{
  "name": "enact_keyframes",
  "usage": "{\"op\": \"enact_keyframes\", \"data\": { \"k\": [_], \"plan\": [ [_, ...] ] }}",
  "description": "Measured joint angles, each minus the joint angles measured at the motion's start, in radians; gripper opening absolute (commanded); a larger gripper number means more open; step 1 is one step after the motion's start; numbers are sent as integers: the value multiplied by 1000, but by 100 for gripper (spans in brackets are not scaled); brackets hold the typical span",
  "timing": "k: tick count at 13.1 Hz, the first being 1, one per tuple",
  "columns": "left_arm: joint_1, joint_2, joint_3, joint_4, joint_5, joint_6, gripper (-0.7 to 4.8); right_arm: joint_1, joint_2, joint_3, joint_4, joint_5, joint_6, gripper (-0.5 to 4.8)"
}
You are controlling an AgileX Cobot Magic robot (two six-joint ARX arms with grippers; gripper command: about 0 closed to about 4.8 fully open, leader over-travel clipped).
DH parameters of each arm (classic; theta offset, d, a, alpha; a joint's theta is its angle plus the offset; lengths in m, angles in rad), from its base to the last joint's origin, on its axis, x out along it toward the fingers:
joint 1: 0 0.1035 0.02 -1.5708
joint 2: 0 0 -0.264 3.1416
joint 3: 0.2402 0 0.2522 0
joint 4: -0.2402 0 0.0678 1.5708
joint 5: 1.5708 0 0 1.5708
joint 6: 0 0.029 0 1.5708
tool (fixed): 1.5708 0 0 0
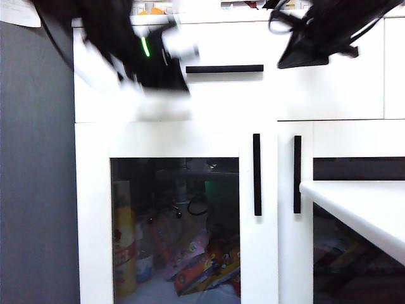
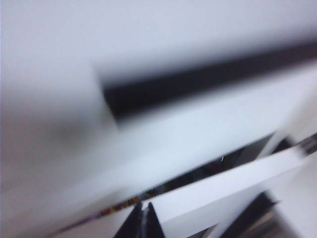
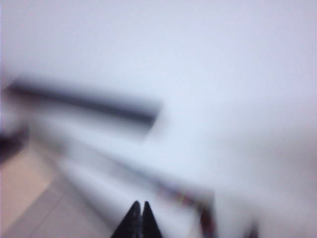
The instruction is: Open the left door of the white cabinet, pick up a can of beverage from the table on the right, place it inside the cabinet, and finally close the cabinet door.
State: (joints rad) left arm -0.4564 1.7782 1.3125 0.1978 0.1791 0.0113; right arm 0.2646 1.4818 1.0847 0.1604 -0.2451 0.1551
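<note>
Room, as you see it from the exterior view.
- 9 o'clock: grey wall panel (image 1: 38, 171), flat and dim, running the full height.
- 11 o'clock: white paper (image 1: 16, 11) at its upper corner.
- 12 o'clock: orange things (image 1: 152, 9) on the cabinet (image 1: 329, 95) top, too cropped to name.
- 6 o'clock: snack packets (image 1: 202, 263) and a yellow tube (image 1: 124, 247) behind glass.
- Light: even, cool, white.

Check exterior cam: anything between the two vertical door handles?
Only white frame: between the left door handle and the right door's handle are the two door stiles and their seam, in the exterior view.
</note>
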Motion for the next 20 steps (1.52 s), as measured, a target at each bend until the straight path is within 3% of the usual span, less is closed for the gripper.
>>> {"op": "enact_keyframes", "data": {
  "k": [1,4,7,10,14,15,17,18,20],
  "plan": [
    [-2,-51,6,-54,0,8,-6,-1,-90,-74,-43,-4,0,-6],
    [-2,-370,4,-307,-1,76,-6,-17,-631,-246,-130,58,-10,-6],
    [-2,-562,10,-454,0,100,-6,-26,-890,-249,-301,98,-26,-6],
    [-2,-796,-61,-728,-5,100,-6,-26,-1165,-251,-509,162,-26,-6],
    [-2,-1318,-402,-777,-2,-19,-6,-26,-1413,-306,-791,117,-8,-6],
    [-2,-1508,-569,-772,-3,-121,-6,-26,-1470,-412,-814,112,80,-5],
    [-2,-1605,-706,-753,-2,-191,-5,-26,-1476,-492,-802,112,175,-5],
    [-3,-1648,-823,-718,2,-322,-5,-26,-1476,-566,-760,113,227,-5],
    [-4,-1650,-927,-678,-45,-447,-6,-26,-1475,-641,-675,114,233,0]
  ]
}}
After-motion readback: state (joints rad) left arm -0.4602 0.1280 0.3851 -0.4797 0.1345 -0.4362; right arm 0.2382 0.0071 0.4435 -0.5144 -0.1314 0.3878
